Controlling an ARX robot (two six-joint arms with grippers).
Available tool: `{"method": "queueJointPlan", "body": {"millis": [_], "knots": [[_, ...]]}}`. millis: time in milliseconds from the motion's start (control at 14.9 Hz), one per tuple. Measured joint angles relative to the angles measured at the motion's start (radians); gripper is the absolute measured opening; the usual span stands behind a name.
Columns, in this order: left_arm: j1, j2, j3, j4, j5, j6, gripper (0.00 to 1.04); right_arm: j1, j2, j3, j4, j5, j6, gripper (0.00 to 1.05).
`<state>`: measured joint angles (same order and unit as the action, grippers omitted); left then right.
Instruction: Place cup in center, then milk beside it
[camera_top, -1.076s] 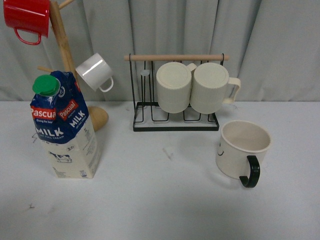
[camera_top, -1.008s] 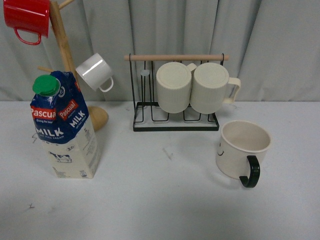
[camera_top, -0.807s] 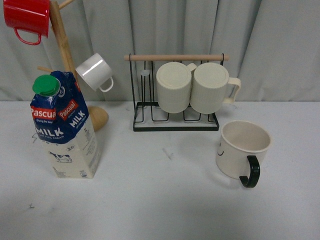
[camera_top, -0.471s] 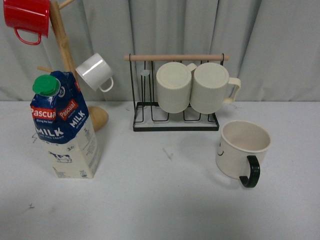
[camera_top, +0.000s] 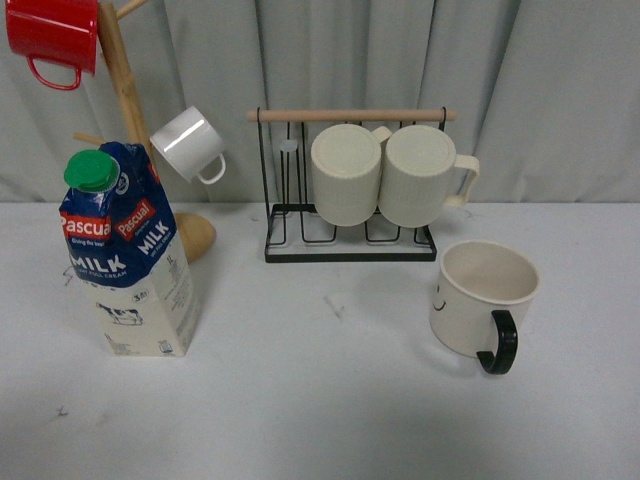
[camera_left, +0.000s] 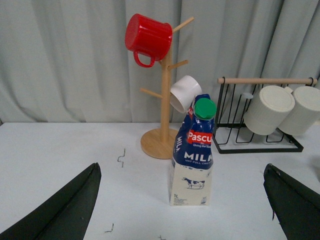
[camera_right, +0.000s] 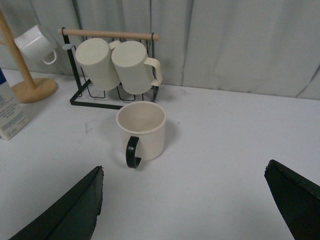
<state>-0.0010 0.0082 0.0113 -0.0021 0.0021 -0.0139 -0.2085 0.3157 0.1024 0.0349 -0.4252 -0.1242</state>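
— Grey curtain (camera_top: 560, 90) hung behind the pale table (camera_top: 330, 410), didn't it? What stood around?
— At the back left, a wooden mug tree (camera_top: 125, 100) carried a red mug (camera_top: 55, 35) and a small white mug (camera_top: 185, 143). At the back middle, a black wire rack (camera_top: 350, 250) held two ribbed cream mugs (camera_top: 347, 187) lying on their sides.
— And the task's things?
— The milk (camera_top: 130, 270) stood upright at the left, just in front of the tree's base, green cap on. The cup (camera_top: 470, 310) stood upright at the right, before the rack's right end, handle toward the front camera, its inside bare cream.
— Room to move?
— Bare table lay between carton and cup and along the near edge.
— The grippers?
— The left gripper (camera_left: 181, 166) was spread wide facing the milk, well apart from it. The right gripper (camera_right: 184, 166) was spread wide facing the cup, holding nothing.
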Motion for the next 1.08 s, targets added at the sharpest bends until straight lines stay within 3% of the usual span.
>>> {"method": "queueJointPlan", "body": {"millis": [67, 134, 336, 471, 605, 807, 1076], "knots": [[0.000, 0.000, 0.000, -0.002, -0.003, 0.000, 0.98, -0.025, 0.173, 0.048, 0.153, -0.133, -0.022, 0.98], [0.000, 0.000, 0.000, -0.002, -0.003, 0.000, 0.98, 0.005, 0.327, 0.087, 0.294, -0.165, -0.026, 0.98], [0.000, 0.000, 0.000, -0.001, -0.002, 0.000, 0.98, 0.082, 0.788, 0.235, 0.578, 0.049, 0.044, 0.98], [0.000, 0.000, 0.000, -0.001, -0.003, 0.000, 0.98, 0.140, 1.051, 0.428, 0.531, 0.183, 0.161, 0.98], [0.000, 0.000, 0.000, -0.001, -0.002, 0.000, 0.98, 0.201, 1.281, 0.612, 0.405, 0.238, 0.271, 0.98], [0.000, 0.000, 0.000, -0.001, -0.003, 0.000, 0.98, 0.243, 1.521, 0.848, 0.208, 0.293, 0.398, 0.98], [0.000, 0.000, 0.000, -0.001, -0.003, 0.000, 0.98, 0.309, 1.646, 1.001, 0.031, 0.325, 0.415, 0.98]]}}
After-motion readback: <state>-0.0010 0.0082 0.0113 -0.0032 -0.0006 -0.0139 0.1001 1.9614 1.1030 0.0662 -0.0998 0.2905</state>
